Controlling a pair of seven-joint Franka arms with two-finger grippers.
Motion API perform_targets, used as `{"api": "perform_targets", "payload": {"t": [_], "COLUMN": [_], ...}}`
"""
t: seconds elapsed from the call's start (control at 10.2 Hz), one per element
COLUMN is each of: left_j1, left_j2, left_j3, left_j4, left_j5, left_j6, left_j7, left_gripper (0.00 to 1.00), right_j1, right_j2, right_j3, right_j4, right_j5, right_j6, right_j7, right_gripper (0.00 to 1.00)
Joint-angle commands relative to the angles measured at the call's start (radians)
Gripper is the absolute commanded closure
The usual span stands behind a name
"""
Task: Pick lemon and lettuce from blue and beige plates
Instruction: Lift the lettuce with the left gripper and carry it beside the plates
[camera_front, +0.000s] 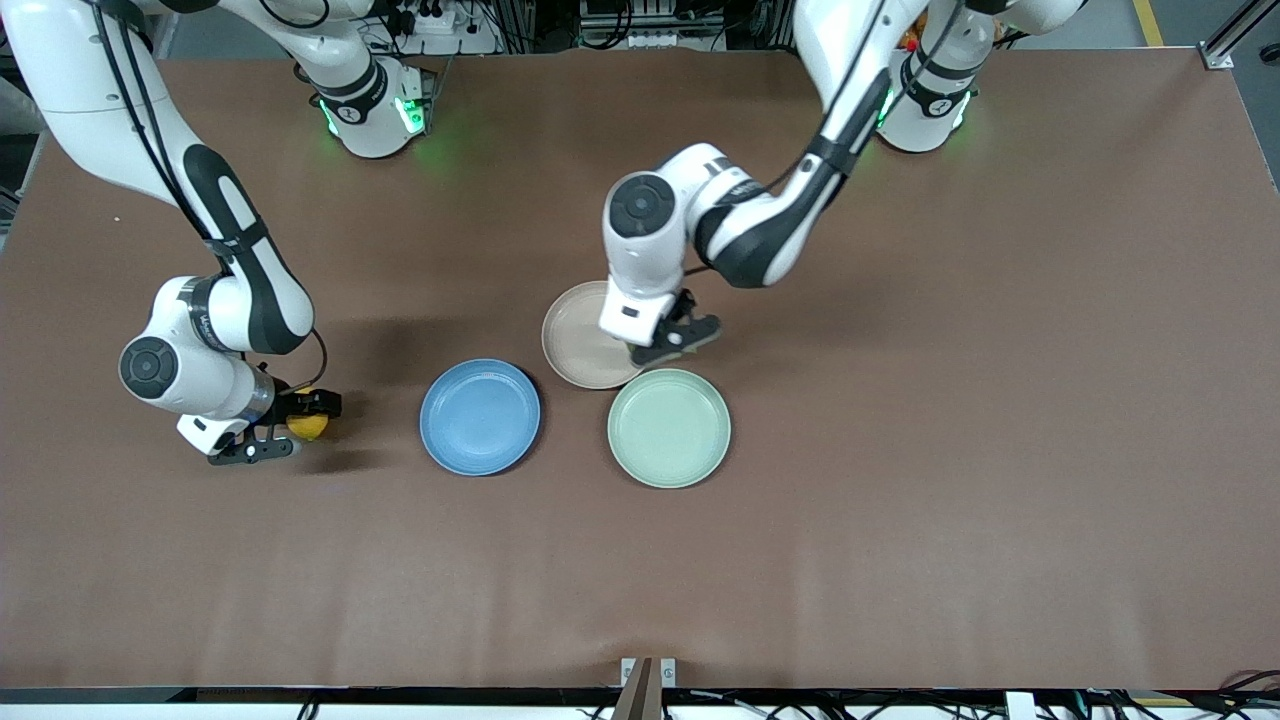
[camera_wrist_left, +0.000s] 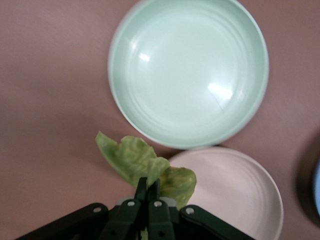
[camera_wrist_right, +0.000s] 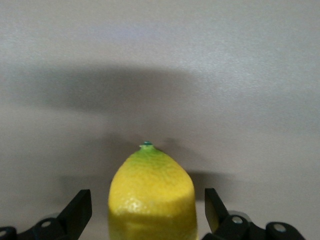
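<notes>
The yellow lemon (camera_front: 308, 427) (camera_wrist_right: 151, 195) rests on the bare table toward the right arm's end, well off the blue plate (camera_front: 480, 417). My right gripper (camera_front: 290, 428) (camera_wrist_right: 146, 202) is open around it, with a gap showing on each side of the fruit. My left gripper (camera_front: 672, 340) (camera_wrist_left: 148, 185) is shut on the lettuce (camera_wrist_left: 132, 157), a green wrinkled leaf, over the rim of the beige plate (camera_front: 572, 335) (camera_wrist_left: 235, 190) where it meets the mint-green plate. In the front view the hand hides the leaf. Both the blue and beige plates hold nothing else.
A mint-green plate (camera_front: 669, 428) (camera_wrist_left: 187, 70) with nothing in it lies just nearer the front camera than the beige plate, almost touching it. The three plates cluster mid-table on the brown surface (camera_front: 900, 450).
</notes>
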Motion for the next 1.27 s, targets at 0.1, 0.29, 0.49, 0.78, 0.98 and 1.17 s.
{"api": "perform_targets", "payload": {"t": [0.1, 0.29, 0.49, 0.78, 0.98, 1.17], "left_j1": [0.106, 0.199, 0.29, 0.445, 0.515, 0.58], "left_j2": [-0.06, -0.094, -0.097, -0.122, -0.123, -0.125], "left_j3": [-0.004, -0.005, -0.005, -0.007, -0.007, -0.01], "left_j4": [-0.017, -0.017, -0.017, -0.015, -0.009, -0.012], "left_j5": [0.028, 0.026, 0.026, 0.026, 0.023, 0.013], "left_j6": [-0.077, -0.145, -0.16, -0.188, -0.194, -0.196], "left_j7": [0.095, 0.246, 0.396, 0.615, 0.717, 0.817], "left_gripper": [1.0, 1.0, 1.0, 1.0, 1.0, 0.83], "right_j1": [0.041, 0.056, 0.064, 0.075, 0.078, 0.079], "right_j2": [-0.018, -0.021, -0.021, -0.025, -0.051, -0.085], "right_j3": [0.002, 0.002, 0.002, 0.002, 0.002, 0.002], "right_j4": [-0.001, -0.004, -0.007, -0.019, -0.051, -0.087], "right_j5": [-0.001, -0.001, 0.0, 0.0, 0.0, 0.0], "right_j6": [-0.03, -0.047, -0.047, -0.046, -0.046, -0.044], "right_j7": [0.057, 0.077, 0.086, 0.099, 0.105, 0.105], "right_gripper": [0.0, 0.0, 0.0, 0.0, 0.0, 0.0]}}
